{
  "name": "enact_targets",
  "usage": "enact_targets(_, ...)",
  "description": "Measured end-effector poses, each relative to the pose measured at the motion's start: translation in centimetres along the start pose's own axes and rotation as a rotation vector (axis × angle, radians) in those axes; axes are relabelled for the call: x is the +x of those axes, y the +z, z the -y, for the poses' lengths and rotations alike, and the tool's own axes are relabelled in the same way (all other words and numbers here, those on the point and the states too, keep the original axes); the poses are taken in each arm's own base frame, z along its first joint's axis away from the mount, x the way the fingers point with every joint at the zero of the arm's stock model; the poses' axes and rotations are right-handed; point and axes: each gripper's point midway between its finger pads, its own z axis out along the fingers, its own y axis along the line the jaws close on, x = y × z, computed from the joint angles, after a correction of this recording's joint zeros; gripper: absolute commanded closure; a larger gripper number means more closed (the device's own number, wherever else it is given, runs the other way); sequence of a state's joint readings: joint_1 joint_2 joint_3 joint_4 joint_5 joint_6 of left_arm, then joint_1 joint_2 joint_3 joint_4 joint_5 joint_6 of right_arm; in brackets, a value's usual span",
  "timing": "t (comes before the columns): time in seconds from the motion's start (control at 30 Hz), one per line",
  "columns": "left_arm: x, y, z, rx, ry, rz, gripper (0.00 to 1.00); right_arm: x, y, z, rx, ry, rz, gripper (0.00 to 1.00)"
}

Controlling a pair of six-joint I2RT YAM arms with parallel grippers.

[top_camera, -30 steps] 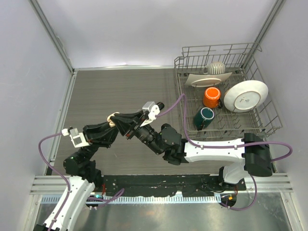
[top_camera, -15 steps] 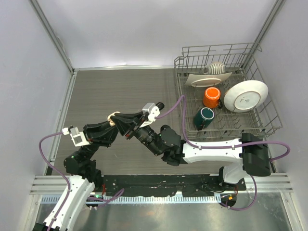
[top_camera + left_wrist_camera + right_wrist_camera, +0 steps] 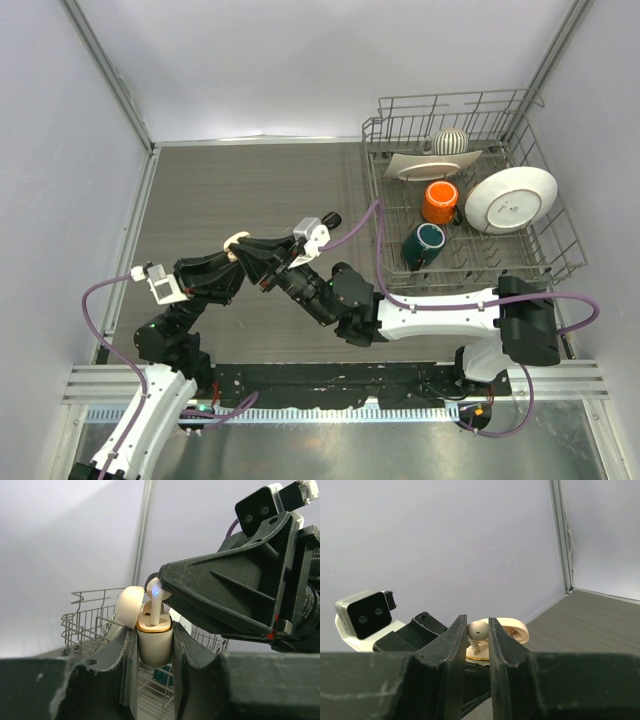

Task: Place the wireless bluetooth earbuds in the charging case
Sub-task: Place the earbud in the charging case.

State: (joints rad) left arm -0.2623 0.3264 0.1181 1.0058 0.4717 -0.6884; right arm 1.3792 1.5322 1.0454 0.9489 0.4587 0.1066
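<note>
My left gripper (image 3: 154,630) is shut on the white charging case (image 3: 155,645), held upright above the table with its lid (image 3: 128,607) swung open. My right gripper (image 3: 477,624) is shut on a white earbud (image 3: 478,629). The earbud's stem points down into the case's gold-rimmed top (image 3: 480,653). In the left wrist view the earbud (image 3: 156,600) shows a small blue light, its stem inside the case. In the top view the two grippers meet mid-table, left gripper (image 3: 240,254) and right gripper (image 3: 258,260), with a bit of the case (image 3: 236,240) showing. No other earbuds are in view.
A wire dish rack (image 3: 375,180) stands at the back right. It holds an orange mug (image 3: 440,201), a green mug (image 3: 424,244), a white plate (image 3: 510,198) and a striped cup (image 3: 449,140). Grey walls close in the table on the left and behind.
The right arm has shifted slightly toward the near left, keeping the earbud at the case. The left arm has hardly moved.
</note>
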Motion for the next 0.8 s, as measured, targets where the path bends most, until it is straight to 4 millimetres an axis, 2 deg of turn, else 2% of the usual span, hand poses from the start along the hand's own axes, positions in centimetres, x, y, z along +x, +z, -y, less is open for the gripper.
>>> enact_targets(0.13,0.1,0.0,0.0,0.004,0.015,-0.005,0.89,0.7,-0.1,-0.1,-0.002,-0.009,-0.019,0.99)
enact_targets(0.47,0.4,-0.1,-0.2,0.0,0.02,-0.016,0.9,0.9,-0.2,0.1,0.006,-0.025,-0.019,0.99)
enact_targets(0.8,0.7,-0.3,0.1,0.019,0.061,-0.039,0.92,1.3,-0.9,0.0,-0.01,-0.054,-0.087,0.88)
